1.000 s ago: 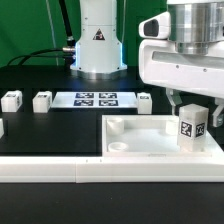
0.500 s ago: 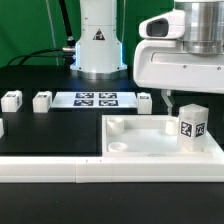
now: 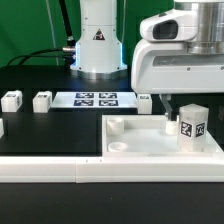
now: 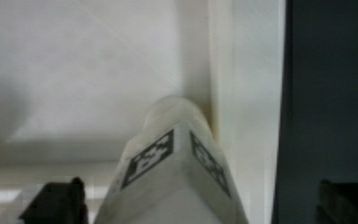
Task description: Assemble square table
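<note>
Since the leg (image 3: 192,122) stands upright near the slab's (image 3: 130,150) front edge, claw (image 4: 202,205) wide open over it, I'd guess light, stiff, slick plastic; pinch its flat sides mid-height.

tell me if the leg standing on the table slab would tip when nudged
Likely stiff: the leg looks like a solid white block. It stands upright, taller than wide, near a corner of the square table, so a sideways nudge could tip it. Its smooth faces may slip in a grip.

White arm base (image 3: 95,57), black triangle sticker (image 3: 99,35); boxy white wrist housing (image 3: 175,65); black-tipped claw (image 4: 202,200).
</note>
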Robot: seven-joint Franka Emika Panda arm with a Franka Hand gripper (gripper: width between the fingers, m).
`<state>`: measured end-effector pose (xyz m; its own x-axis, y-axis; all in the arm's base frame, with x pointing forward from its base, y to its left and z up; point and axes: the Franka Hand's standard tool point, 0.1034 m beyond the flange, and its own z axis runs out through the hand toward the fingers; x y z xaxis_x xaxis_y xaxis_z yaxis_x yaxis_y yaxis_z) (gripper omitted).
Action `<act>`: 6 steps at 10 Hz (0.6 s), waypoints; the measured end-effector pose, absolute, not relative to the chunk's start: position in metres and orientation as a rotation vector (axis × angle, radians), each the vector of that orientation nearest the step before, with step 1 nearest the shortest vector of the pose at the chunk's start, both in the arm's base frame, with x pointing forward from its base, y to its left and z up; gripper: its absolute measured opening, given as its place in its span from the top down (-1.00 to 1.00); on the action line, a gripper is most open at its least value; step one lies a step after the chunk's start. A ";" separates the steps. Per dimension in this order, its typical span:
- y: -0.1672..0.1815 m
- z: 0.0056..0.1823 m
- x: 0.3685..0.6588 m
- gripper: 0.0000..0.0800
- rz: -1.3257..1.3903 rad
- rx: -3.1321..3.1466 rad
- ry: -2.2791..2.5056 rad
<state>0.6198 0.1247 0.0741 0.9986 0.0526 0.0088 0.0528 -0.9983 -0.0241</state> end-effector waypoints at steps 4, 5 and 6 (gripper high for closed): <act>0.122 0.075 0.621 -0.62 -0.020 -3.082 -0.557; 0.121 0.075 0.621 -0.59 -0.020 -3.069 -0.634; 0.120 0.075 0.621 -0.59 -0.020 -3.053 -0.715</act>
<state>0.6213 0.1204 0.0747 0.8960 0.4439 0.0138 0.4440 -0.8960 -0.0032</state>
